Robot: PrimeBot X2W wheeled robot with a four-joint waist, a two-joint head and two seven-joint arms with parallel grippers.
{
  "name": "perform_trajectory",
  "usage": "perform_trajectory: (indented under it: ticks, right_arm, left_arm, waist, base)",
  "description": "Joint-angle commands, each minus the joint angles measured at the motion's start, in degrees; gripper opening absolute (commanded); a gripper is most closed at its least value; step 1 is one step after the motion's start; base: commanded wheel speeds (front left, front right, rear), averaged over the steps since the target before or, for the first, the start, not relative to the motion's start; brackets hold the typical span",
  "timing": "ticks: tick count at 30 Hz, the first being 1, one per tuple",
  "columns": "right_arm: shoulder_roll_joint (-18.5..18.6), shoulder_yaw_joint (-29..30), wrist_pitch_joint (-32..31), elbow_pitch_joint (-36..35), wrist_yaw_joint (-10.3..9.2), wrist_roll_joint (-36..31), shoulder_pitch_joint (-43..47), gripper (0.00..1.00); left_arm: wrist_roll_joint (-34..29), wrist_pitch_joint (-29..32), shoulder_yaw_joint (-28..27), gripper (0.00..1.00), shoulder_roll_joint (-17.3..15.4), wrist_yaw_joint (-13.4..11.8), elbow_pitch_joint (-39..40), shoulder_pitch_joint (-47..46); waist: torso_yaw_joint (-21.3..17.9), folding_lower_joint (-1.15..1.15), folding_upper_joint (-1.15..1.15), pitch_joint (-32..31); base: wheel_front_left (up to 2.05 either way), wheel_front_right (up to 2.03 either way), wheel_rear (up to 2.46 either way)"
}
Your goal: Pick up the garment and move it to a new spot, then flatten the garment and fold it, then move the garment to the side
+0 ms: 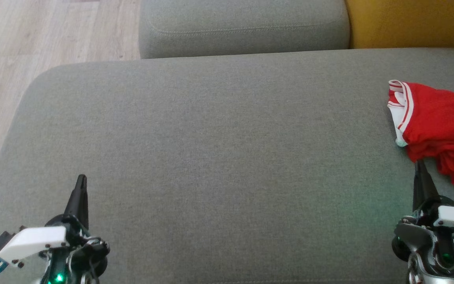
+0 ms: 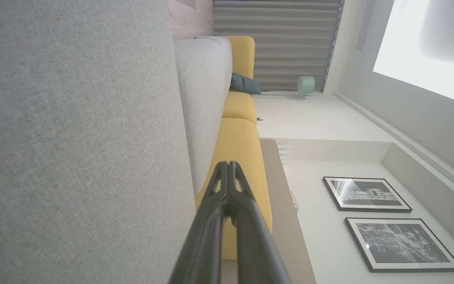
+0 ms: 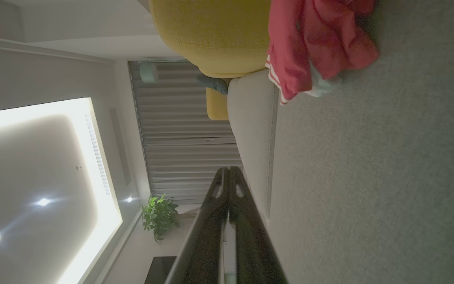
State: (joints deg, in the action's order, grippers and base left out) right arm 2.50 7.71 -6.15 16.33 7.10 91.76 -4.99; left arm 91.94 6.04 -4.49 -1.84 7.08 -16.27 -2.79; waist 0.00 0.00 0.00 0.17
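Your left gripper [image 1: 81,178] stands at the lower left of the head view. Its two dark fingers are pressed together into one narrow point, aimed up the frame and leaning slightly right. Below it you see the left wrist [image 1: 73,244] with a white cover plate and a green light lit at its base.

Your right gripper [image 1: 419,162] stands at the lower right. Its fingers are likewise pressed together, leaning slightly left, above the right wrist [image 1: 436,244], which also shows a green light.

In each wrist view the fingertips meet with no gap. Both grippers are closed empty.
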Motion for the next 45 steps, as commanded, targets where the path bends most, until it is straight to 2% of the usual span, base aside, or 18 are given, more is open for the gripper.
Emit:
perform_trajectory:
  ticks: [1, 45]
  right_arm:
    - [0.4, -1.2, -0.3, -2.3, 0.39, 0.4, -1.2, 0.00]
    - [0.4, -1.2, -0.3, -2.3, 0.39, 0.4, -1.2, 0.00]
  left_arm:
    - [0.2, 0.4, -2.0, 0.00, -1.0, 0.4, 2.2, -3.4]
    - [0.2, 0.4, -2.0, 0.00, -1.0, 0.4, 2.2, -3.4]
  waist:
    - [0.0, 0.00, 0.00, 0.0]
    - [0.0, 0.00, 0.00, 0.0]
  base:
    - [0.00, 0.00, 0.00]
    - [0.00, 0.00, 0.00]
